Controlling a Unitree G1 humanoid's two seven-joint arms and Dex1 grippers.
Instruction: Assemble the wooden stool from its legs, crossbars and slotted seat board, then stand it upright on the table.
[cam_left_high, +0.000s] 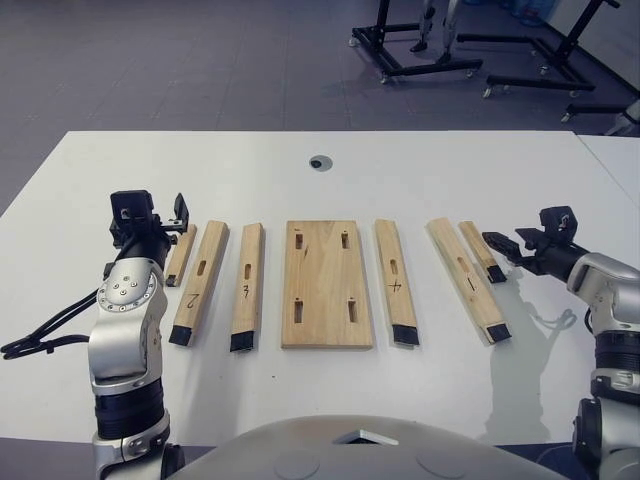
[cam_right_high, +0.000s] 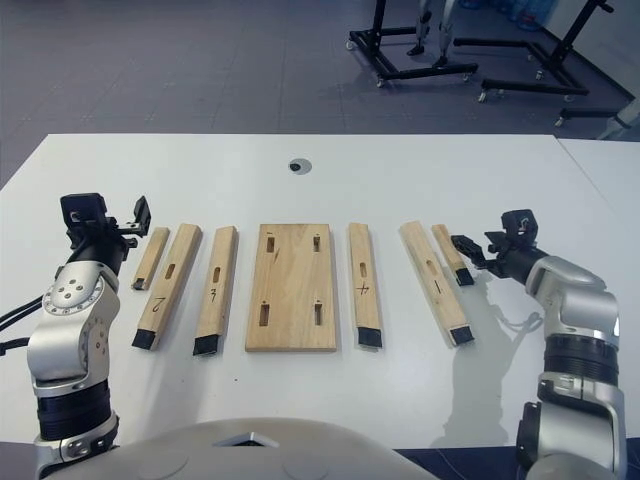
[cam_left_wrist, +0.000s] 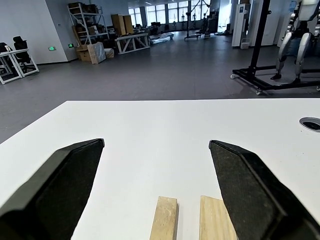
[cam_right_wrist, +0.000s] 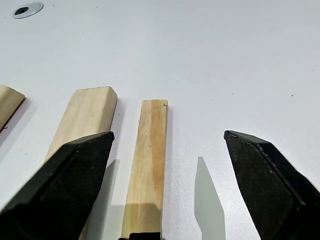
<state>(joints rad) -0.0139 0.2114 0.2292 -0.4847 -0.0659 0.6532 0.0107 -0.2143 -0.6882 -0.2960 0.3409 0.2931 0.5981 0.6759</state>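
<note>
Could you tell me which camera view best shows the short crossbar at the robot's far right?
The right wrist view: the crossbar appears close up, framed by the open right gripper. Both eye views show it whole but small, beside a leg. The left wrist view faces the row's other end.
</note>
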